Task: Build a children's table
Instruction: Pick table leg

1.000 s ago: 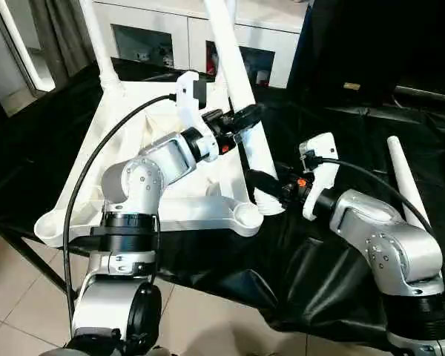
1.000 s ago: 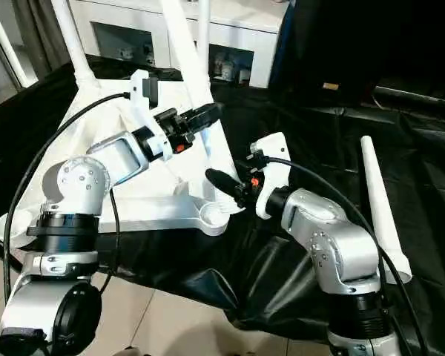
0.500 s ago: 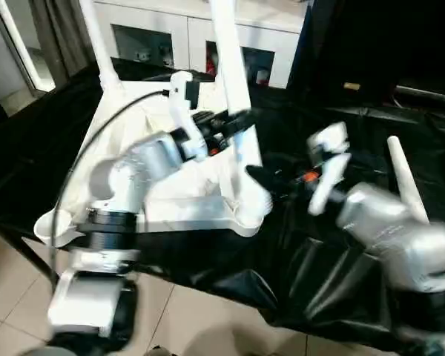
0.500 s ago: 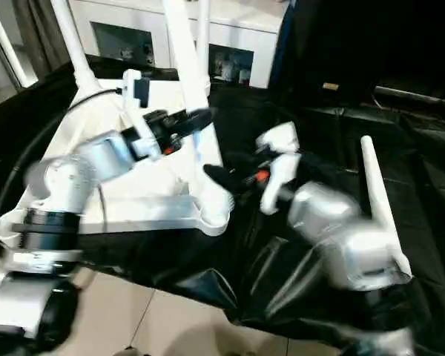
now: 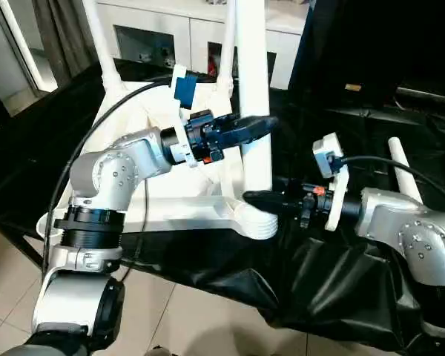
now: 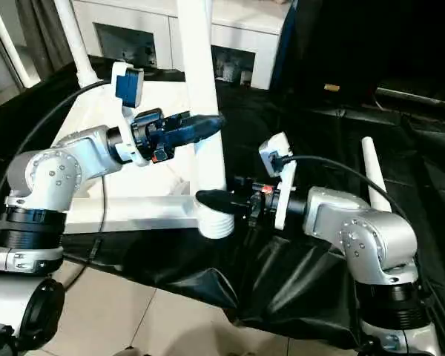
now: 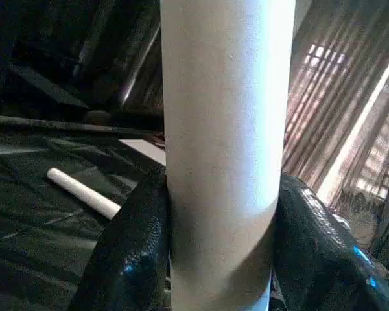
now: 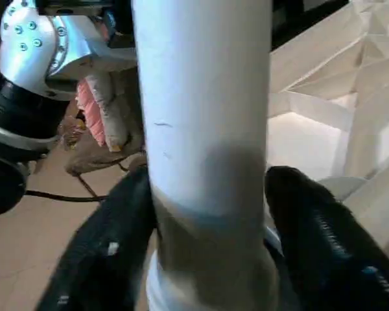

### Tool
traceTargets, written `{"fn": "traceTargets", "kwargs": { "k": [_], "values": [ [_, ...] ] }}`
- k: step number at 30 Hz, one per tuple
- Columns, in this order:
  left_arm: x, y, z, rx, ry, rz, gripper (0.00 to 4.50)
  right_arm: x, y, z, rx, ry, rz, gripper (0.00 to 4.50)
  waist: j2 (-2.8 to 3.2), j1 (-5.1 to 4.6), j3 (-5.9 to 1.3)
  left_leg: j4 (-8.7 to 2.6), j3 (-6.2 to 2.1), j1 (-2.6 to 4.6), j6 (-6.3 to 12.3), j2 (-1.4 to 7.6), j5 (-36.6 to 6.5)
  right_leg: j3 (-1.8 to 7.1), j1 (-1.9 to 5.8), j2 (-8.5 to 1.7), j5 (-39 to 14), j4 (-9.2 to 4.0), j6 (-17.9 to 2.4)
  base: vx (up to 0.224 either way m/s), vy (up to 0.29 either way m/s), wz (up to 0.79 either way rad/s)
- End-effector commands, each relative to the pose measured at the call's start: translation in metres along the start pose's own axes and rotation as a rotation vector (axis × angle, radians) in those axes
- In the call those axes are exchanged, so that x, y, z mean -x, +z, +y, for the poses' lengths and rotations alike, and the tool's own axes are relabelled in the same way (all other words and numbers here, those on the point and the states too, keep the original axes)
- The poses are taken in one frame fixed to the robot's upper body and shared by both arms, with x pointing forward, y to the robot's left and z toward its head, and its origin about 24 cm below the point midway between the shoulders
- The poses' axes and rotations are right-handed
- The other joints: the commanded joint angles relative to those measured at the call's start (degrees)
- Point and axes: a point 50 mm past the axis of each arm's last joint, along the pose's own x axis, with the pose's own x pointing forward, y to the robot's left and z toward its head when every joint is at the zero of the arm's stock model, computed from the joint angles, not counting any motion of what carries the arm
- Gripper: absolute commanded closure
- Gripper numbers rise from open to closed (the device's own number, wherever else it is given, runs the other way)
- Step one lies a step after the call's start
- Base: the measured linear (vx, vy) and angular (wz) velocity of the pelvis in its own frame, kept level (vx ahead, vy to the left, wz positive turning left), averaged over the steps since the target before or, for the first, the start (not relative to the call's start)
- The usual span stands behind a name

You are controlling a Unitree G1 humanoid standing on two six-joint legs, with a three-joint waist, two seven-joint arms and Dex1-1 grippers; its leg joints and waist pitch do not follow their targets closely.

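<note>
The children's table lies upside down, its white ribbed top [image 5: 179,211] resting on a black cloth. One white leg [image 5: 252,89] is held upright over the near right corner socket [image 5: 256,224]. My left gripper [image 5: 250,130] is shut on this leg about halfway up, and black fingers [image 7: 128,246] press both of its sides. My right gripper [image 5: 261,199] is shut on the same leg just above the socket, with fingers [image 8: 110,253] hugging it. Two more legs [image 5: 96,37] rise from the far corners. A loose leg [image 5: 405,175] lies on the cloth to the right.
A white cabinet [image 5: 156,33] with glass doors stands behind the table. The black cloth [image 5: 341,259] hangs over the near edge above a tiled floor [image 5: 7,297]. A black cable [image 5: 89,148] loops from my left wrist across the top.
The held leg has gone from leaning to upright over the near right socket. My left gripper kept its hold and swung with it. My right gripper now sits at the leg's base.
</note>
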Motion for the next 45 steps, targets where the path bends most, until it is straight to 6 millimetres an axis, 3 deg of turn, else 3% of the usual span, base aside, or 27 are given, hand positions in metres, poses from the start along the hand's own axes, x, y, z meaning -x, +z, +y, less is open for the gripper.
{"fn": "traceTargets", "kwargs": {
  "k": [1, 5, 10, 11, 12, 18, 23, 30, 31, 34, 36, 45],
  "values": [
    [-0.007, 0.012, -0.011, -0.032, -0.092, -0.027, 2.62, 0.003, -0.001, -0.002, -0.005, -0.032, 0.026, 2.04, -0.28, -0.01, -4.10, -3.83, 0.17, 0.43, -0.21, 0.56, -9.7, 2.18, 3.41, -2.82, -19.5, -4.82, -7.2, 0.000, 0.000, 0.00],
    [-0.007, 0.013, -0.010, -0.034, -0.093, -0.032, 2.62, 0.002, -0.001, -0.003, -0.006, -0.034, 0.022, 2.43, -0.22, -0.02, -4.19, -3.83, 0.12, 0.35, -0.29, 0.60, -9.1, 2.19, 3.47, -2.74, -17.8, -4.57, -7.6, 0.000, 0.000, 0.00],
    [-0.006, 0.012, -0.010, -0.040, -0.091, -0.032, 2.62, 0.001, -0.002, -0.003, -0.004, -0.044, 0.016, 2.51, -0.22, 0.01, -4.29, -3.78, 0.15, 0.32, -0.14, 0.60, -8.3, 2.22, 3.64, -2.73, -15.3, -4.24, -8.7, 0.000, 0.000, 0.00],
    [-0.005, 0.011, -0.009, -0.034, -0.087, -0.031, 2.06, 0.001, -0.002, -0.003, -0.004, -0.048, 0.014, 2.52, -0.25, -0.01, -4.28, -3.75, 0.19, 0.34, -0.15, 0.58, -8.4, 2.23, 3.63, -2.75, -15.5, -4.28, -8.8, 0.000, 0.000, 0.00],
    [-0.006, 0.012, -0.005, -0.014, -0.046, -0.037, 1.92, 0.000, -0.002, -0.004, -0.001, -0.056, 0.012, 2.52, -0.23, -0.01, -4.27, -3.76, 0.19, 0.38, -0.14, 0.57, -8.5, 2.22, 3.60, -2.73, -15.7, -4.29, -8.8, 0.000, 0.000, 0.00],
    [-0.008, 0.014, 0.006, -0.050, 0.104, -0.081, 1.45, -0.004, -0.001, -0.007, 0.019, -0.111, -0.008, 2.53, -0.28, 0.03, -4.24, -3.75, 0.14, 0.42, -0.58, 0.51, -9.4, 2.17, 3.62, -2.79, -18.1, -4.64, -7.7, 0.000, 0.000, 0.00],
    [-0.017, 0.002, 0.004, -0.086, 0.218, -0.044, 1.24, -0.013, 0.003, -0.016, 0.064, -0.248, -0.034, 2.53, -0.38, -0.15, -4.23, -3.78, 0.11, 0.21, -0.95, 0.58, -8.4, 2.18, 3.59, -2.76, -17.0, -4.47, -7.4, 0.000, 0.000, 0.00],
    [-0.023, -0.008, 0.010, -0.072, 0.374, -0.023, 1.24, -0.026, 0.006, -0.020, 0.107, -0.357, -0.047, 2.53, -0.59, -0.24, -4.27, -3.75, 0.20, 0.22, -0.69, 0.43, -8.2, 2.22, 3.54, -2.61, -16.8, -4.50, -6.7, 0.000, 0.000, 0.00],
    [-0.023, -0.008, 0.013, -0.071, 0.407, -0.025, 1.52, -0.027, 0.006, -0.021, 0.113, -0.367, -0.047, 2.54, -0.55, -0.25, -4.26, -3.76, 0.19, 0.18, -0.73, 0.48, -8.2, 2.25, 3.53, -2.65, -16.9, -4.47, -6.6, 0.000, 0.000, 0.00],
    [-0.022, -0.007, 0.019, -0.069, 0.470, -0.042, 1.59, -0.030, 0.006, -0.022, 0.127, -0.387, -0.044, 2.54, -0.74, -0.31, -4.21, -3.75, 0.21, 0.19, -0.73, 0.43, -8.4, 2.23, 3.48, -2.52, -16.9, -4.56, -6.0, 0.000, 0.000, 0.00],
    [-0.020, -0.007, 0.020, -0.071, 0.484, -0.046, 1.91, -0.031, 0.006, -0.022, 0.127, -0.393, -0.048, 2.54, -0.66, -0.23, -4.31, -3.70, 0.21, 0.16, -0.56, 0.35, -8.1, 2.25, 3.53, -2.59, -16.9, -4.54, -5.8, 0.000, 0.000, 0.00],
    [-0.017, -0.006, 0.020, -0.070, 0.494, -0.055, 2.54, -0.032, 0.009, -0.023, 0.139, -0.409, -0.053, 2.54, -0.56, -0.25, -4.33, -3.68, 0.24, 0.21, -0.36, 0.41, -7.9, 2.28, 3.54, -2.58, -14.9, -4.37, -6.5, 0.000, 0.000, 0.00]
  ]
}}
